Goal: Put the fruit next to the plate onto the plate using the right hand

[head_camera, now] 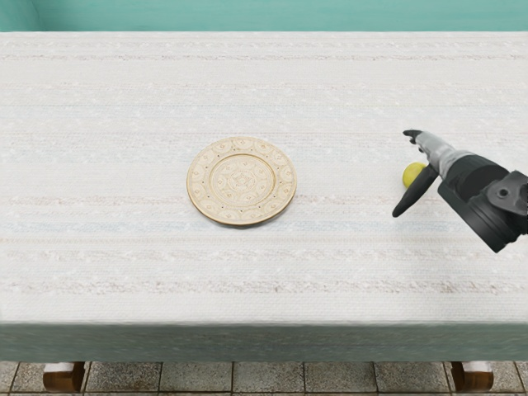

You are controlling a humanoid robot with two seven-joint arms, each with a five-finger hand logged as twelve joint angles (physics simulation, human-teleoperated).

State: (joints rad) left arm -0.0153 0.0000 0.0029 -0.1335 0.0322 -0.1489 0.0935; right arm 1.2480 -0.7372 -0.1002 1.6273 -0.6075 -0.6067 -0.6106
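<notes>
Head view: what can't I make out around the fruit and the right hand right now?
- Small yellow-green round fruit: its right side is hidden behind the right hand; too small to tell its kind.
- Hand-to-fruit contact: hidden by the hand itself.
- Right arm: cut off by the picture's right edge.
- Left arm: out of view.

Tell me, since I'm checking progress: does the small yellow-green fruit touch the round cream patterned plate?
Apart. The head view shows bare tablecloth between fruit and plate.

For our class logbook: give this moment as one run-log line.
right hand: open at fruit | fruit: on table, right of plate | left arm: unseen
</notes>
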